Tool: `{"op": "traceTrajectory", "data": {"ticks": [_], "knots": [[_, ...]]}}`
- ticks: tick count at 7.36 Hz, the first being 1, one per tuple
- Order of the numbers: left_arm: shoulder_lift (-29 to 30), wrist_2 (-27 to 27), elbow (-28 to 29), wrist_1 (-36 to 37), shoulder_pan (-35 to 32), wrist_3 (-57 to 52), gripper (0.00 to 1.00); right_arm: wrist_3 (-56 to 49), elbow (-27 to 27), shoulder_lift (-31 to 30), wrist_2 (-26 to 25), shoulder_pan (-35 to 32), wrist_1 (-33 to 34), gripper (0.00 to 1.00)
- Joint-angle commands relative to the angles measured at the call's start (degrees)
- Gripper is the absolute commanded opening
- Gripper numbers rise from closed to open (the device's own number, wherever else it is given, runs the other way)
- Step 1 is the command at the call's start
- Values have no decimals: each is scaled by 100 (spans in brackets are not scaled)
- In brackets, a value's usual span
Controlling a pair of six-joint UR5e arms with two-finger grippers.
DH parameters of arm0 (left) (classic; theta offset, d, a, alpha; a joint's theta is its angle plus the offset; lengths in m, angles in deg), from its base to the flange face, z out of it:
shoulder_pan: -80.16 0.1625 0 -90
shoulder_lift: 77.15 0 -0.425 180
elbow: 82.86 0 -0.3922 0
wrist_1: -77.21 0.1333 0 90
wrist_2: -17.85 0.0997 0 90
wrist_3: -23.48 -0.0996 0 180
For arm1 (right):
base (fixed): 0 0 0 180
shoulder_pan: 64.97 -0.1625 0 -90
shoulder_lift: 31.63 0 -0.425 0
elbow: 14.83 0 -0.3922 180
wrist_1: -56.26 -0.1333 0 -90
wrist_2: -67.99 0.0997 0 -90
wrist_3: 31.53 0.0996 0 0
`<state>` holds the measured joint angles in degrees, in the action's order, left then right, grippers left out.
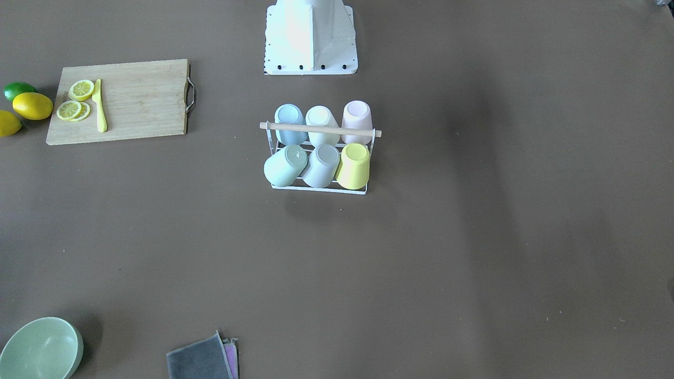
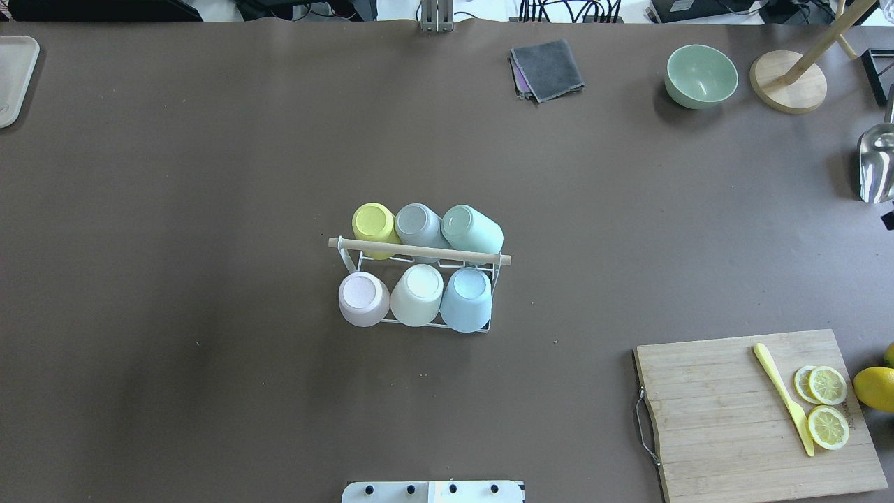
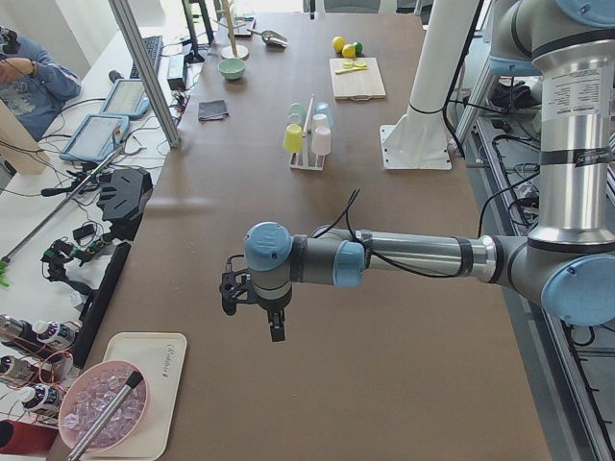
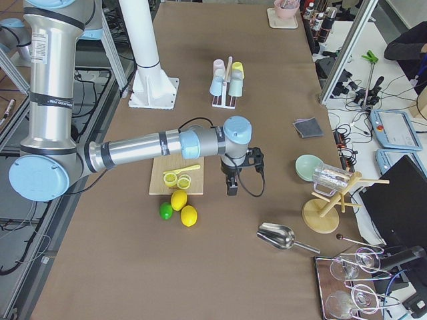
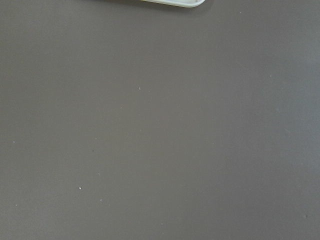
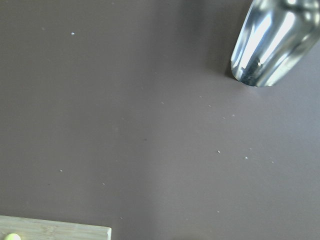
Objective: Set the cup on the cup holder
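Note:
The cup holder [image 1: 320, 129] is a white wire rack with a wooden rod handle, standing mid-table in front of the robot base; it also shows in the overhead view [image 2: 419, 251]. Several pastel cups sit upside down on its prongs, among them a yellow cup [image 1: 354, 166], a mint cup [image 1: 284, 166] and a pink cup [image 1: 357, 118]. My left gripper [image 3: 255, 312] hangs over bare table far from the rack. My right gripper [image 4: 231, 187] hangs beside the cutting board. Both show only in side views, so I cannot tell whether they are open or shut.
A wooden cutting board [image 2: 754, 412] carries lemon slices and a yellow knife [image 2: 782, 398]. Lemons [image 1: 32, 105] and a lime lie beside it. A green bowl [image 2: 700, 75], folded cloths [image 2: 547, 68], a metal scoop [image 2: 876, 164], a wooden stand [image 2: 788, 82] and a tray [image 2: 14, 77] sit near the edges.

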<state>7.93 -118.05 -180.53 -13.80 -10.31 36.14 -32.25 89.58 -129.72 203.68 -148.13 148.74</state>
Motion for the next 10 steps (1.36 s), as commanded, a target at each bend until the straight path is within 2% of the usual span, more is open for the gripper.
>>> {"op": "traceTrajectory", "data": {"ticks": [1, 2, 6, 9, 10], "knots": [[-96, 29, 12, -22, 21, -10, 99, -350, -762, -53, 247, -437, -89, 100], [-97, 20, 125, -66, 30, -10, 99, -341, -704, -9, 247, -438, -55, 100], [-281, 38, -155, -66, 30, -1, 99, -270, -651, 71, 221, -447, 42, 100], [-290, 55, -147, -67, 30, -1, 99, -288, -799, 771, 160, -517, 980, 100], [-299, 82, -112, -67, 30, -1, 99, -323, -870, 861, 151, -534, 1026, 100]]}}
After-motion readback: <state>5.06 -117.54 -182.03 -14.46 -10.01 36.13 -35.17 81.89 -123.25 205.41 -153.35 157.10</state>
